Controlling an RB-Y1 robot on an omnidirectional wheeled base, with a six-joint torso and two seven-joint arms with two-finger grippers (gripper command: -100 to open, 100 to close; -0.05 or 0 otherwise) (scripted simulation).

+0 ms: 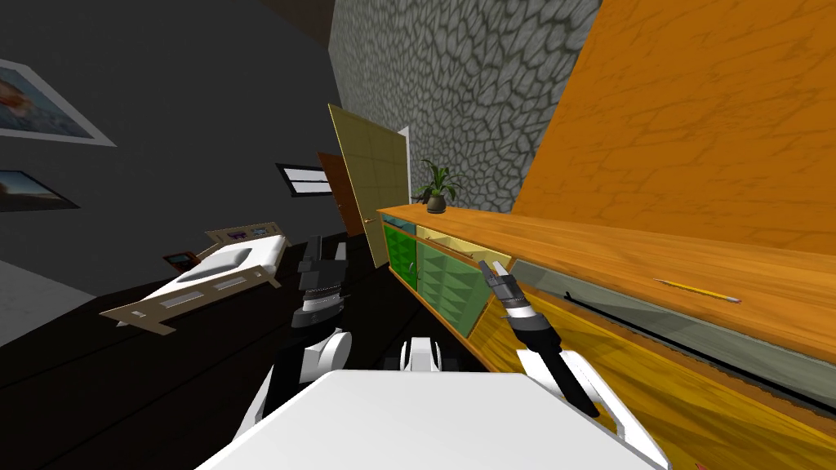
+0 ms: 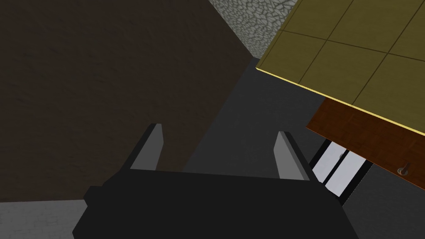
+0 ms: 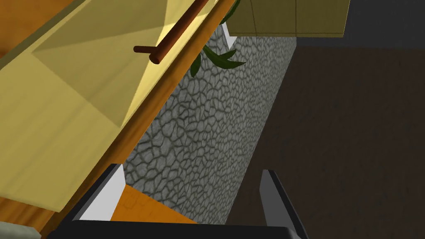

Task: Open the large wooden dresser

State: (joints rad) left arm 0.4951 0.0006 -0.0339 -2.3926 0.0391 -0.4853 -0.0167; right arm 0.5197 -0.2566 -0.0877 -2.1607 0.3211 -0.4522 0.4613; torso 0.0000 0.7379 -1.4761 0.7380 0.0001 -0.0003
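Reaching step now, not the pulling step: bringing the right gripper point(image 1: 492, 273) up close to the long orange wooden dresser point(image 1: 620, 261). Holding nothing there, with two thin grey fingers point(image 3: 276, 199) spread wide apart and only air between. No grab on anything yet, by the look of it.

Standing along the robot's right side, against the grey stone wall point(image 1: 457, 82). Green doors point(image 1: 441, 285) at the far end, then a pale yellow drawer front point(image 3: 62, 116), then a grey front point(image 1: 653, 314) nearer the robot. Hard to tell whether shut all the way.

On the yellow front, a thin brown round bar handle point(image 3: 174, 35). From the right wrist, seen ahead of the open fingers, past the tips and a bit toward the finger next to the dresser. Near, but apart: no touching, and not between the fingers.

Next, most likely: push the hand forward and lean in toward the dresser until catching the brown bar between the two fingers. Then squeeze shut on it and pull straight back, away from the wall. Careful lining up needed first, as easy to miss or slip off such a thin bar.

Left gripper point(image 1: 325, 253) out in front on the other side, well apart from the dresser, fingers wide too, gripping nothing.

Also on the dresser top: a small green plant in a dark pot point(image 1: 437, 194) and a yellow pencil point(image 1: 698, 291)
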